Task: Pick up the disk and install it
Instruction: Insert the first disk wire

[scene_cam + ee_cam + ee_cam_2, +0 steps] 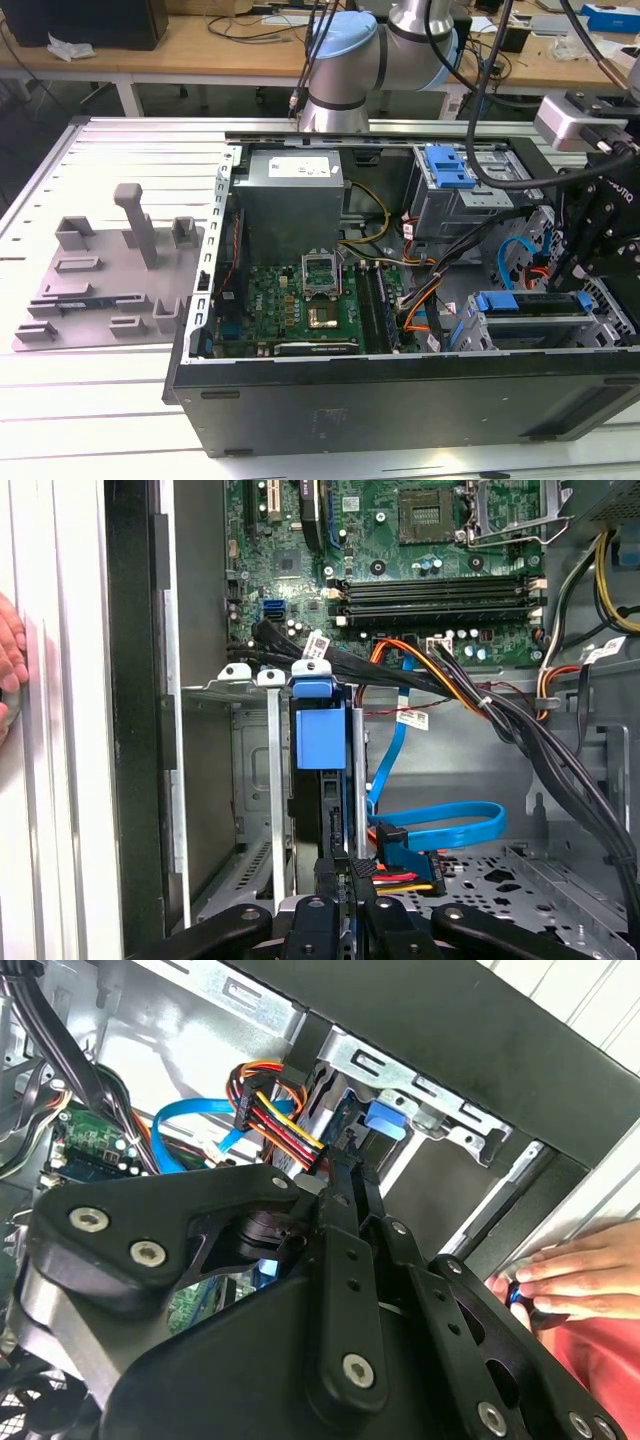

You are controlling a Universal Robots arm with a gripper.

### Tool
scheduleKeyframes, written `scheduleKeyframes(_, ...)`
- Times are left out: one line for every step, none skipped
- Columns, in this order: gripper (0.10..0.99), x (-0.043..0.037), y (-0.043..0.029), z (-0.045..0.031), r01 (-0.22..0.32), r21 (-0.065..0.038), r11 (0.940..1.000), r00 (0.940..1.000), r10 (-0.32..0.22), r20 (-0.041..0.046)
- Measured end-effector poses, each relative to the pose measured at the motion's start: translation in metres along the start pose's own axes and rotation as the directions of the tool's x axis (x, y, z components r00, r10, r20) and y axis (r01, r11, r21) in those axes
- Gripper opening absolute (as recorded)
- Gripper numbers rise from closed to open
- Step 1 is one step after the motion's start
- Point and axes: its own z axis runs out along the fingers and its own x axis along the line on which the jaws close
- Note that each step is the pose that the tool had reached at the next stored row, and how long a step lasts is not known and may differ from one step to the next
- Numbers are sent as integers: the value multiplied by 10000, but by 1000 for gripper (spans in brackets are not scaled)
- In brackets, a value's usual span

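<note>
Black walls of the open computer case (pixel 400 405) sit closest in the exterior view, on a white ribbed surface (pixel 60 400). Inside lie a green board (pixel 300 310) and many wires. At the exterior view's right, the black gripper (pixel 585 265) reaches down to the disk (pixel 530 303), which stands on its edge in a metal cage (pixel 560 335) with its blue frame on top. A grey plate with posts (pixel 110 285) lies on the surface at the exterior view's left.

In the second wrist view, big black gripper parts (pixel 330 1340) are nearest. A hand (pixel 585 1275) holds a small thing beside the case, close to the arm.

In the first wrist view, the gripper (pixel 345 900) looks pinched narrow on the thin edge of the disk (pixel 320 740), which sits in its slot.

I think the disk is stiff, a bit heavy, and easy to hurt if bumped. Its smooth metal may be slippery, so the blue frame edges seem the best place to hold.
</note>
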Motion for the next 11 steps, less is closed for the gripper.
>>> scheduleKeyframes(165,0,0,3,0,0,10000,10000,0,0)
scheduleKeyframes(165,0,0,5,0,0,10000,10000,0,0)
scheduleKeyframes(165,0,0,6,0,0,10000,10000,0,-1)
scheduleKeyframes(165,0,0,8,0,0,10000,10000,0,0)
scheduleKeyframes(165,1,0,9,0,0,10000,10000,0,-1)
scheduleKeyframes(165,1,0,10,0,0,10000,10000,0,-1)
scheduleKeyframes(165,2,0,12,0,-1,10000,10000,0,-1)
scheduleKeyframes(165,2,0,13,0,0,10000,10000,0,0)
scheduleKeyframes(165,3,0,14,0,0,10000,10000,0,1)
scheduleKeyframes(165,5,0,17,0,0,10000,10000,0,3)
scheduleKeyframes(165,7,0,19,0,0,10000,10000,0,1)
